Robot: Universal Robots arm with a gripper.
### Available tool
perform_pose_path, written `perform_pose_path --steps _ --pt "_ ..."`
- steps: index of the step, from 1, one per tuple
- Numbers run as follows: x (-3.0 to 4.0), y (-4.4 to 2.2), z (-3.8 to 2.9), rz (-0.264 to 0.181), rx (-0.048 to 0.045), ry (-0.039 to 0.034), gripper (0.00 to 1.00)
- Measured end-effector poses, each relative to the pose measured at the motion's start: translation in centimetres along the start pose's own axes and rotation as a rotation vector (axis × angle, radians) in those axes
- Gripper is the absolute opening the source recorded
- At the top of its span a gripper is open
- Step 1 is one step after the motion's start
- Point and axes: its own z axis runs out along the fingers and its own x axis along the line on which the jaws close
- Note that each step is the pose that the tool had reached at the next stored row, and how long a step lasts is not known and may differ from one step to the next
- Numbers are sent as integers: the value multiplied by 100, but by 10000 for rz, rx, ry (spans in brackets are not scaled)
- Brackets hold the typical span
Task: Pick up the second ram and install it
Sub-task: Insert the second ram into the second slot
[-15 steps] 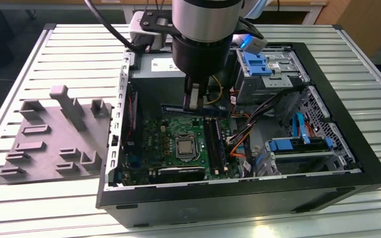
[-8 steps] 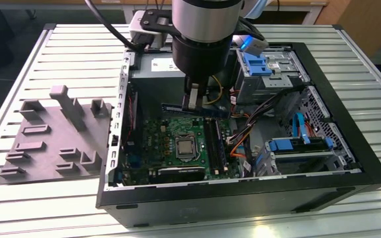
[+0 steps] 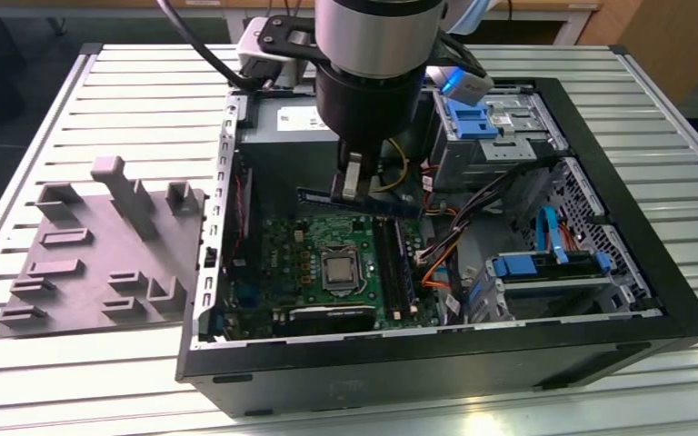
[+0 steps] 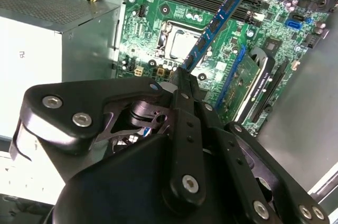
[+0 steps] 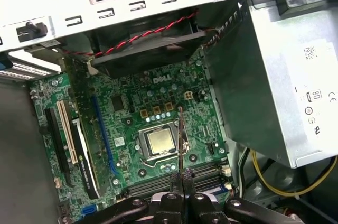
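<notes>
Dark blue-green and thin, the second ram (image 3: 380, 202) hangs in the air inside the open computer case (image 3: 446, 363). It is held level, with its long edge downward, above the green motherboard (image 3: 288, 263) and touching nothing below it. The end effector (image 3: 349, 193) is clenched on it, the two fingers pinching the flat faces off-centre, so somewhat more of the length juts out to one side than to the other, as the exterior view shows. Gripping the faces leaves the contact edge free, which suits pressing it into a socket. In the first wrist view the second ram shows edge-on as a thin line (image 5: 181, 139) running out from the end effector (image 5: 182, 174), over the processor socket (image 5: 160, 142). The long black memory slots (image 5: 153, 184) lie just beside that socket. The second ram sits crosswise to them, so I judge it lifted and carried in but not lined up or seated. Whether one of the slots already holds a stick I cannot tell. The metal power supply (image 5: 274, 86) stands close by, which may explain the high carry. The case takes up the counter (image 3: 143, 82) from its middle to the edge at the exterior view's right. The grey tray (image 3: 83, 272) with upright posts lies right beside the case, toward the counter's edge at the exterior view's left.
</notes>
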Motion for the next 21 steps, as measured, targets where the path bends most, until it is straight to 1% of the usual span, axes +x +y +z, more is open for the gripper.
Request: perform_pose_path --steps 21 --pt "0 0 3 876 67 -26 11"
